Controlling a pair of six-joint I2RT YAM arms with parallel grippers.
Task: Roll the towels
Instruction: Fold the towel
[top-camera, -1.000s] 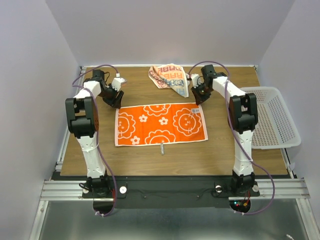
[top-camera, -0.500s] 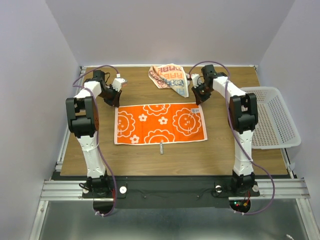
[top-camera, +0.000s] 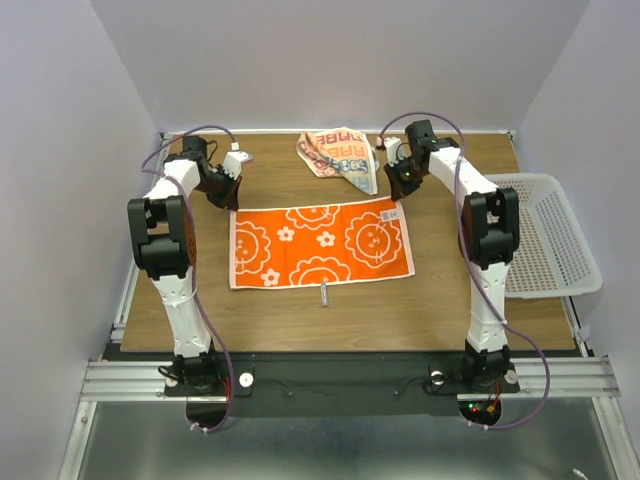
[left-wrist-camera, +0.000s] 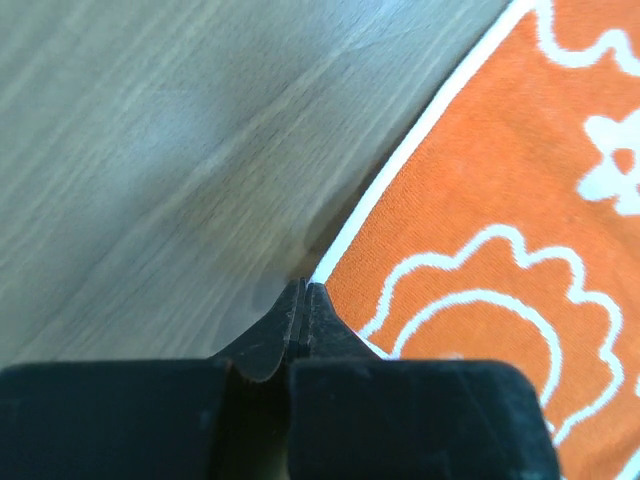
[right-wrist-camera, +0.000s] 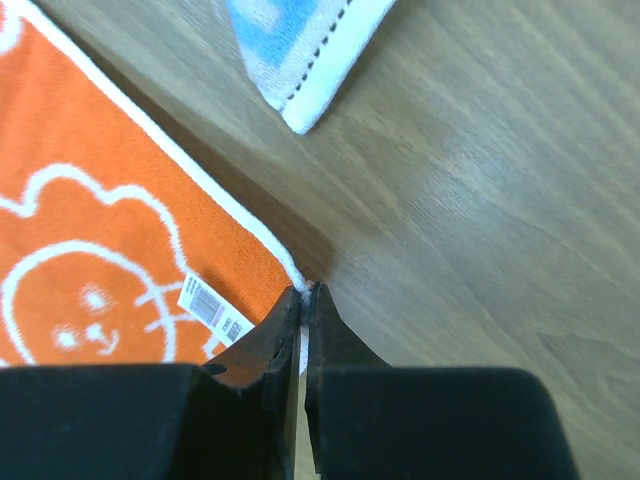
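A wooden table (top-camera: 440, 300) was seen from above, with two white-and-black robot arms reaching out from its near edge.

An orange towel (top-camera: 320, 247) lay spread flat in the middle of the table, long side running left to right. It had a thin white border and white outline drawings of flowers and round cartoon lion faces. A small white tag (right-wrist-camera: 205, 305) printed with a barcode sat on the cloth near its far right corner. The print on the tag was too small to read.

The left gripper (left-wrist-camera: 303, 290) was at the towel's far left corner, its jaws pressed together, with the white border running right into the tips. The right gripper (right-wrist-camera: 303, 292) was at the far right corner, jaws likewise pinched together, with a sliver of white cloth showing between them. Each gripper was clamped on its own corner of the orange towel.

A crumpled towel (top-camera: 338, 156) lay bunched at the far edge of the table, between the two grippers and apart from the orange one. It was pale orange and blue with white edging and carried large blue and orange block letters. The folds broke the letters up, so no word could be read. One white corner of it, with a blue patch and dark stitching, showed in the right wrist view.

A small grey metal piece (top-camera: 324, 296) lay on the wood just beside the orange towel's near edge. A white perforated basket (top-camera: 545, 240) stood at the table's right side, overhanging the edge.
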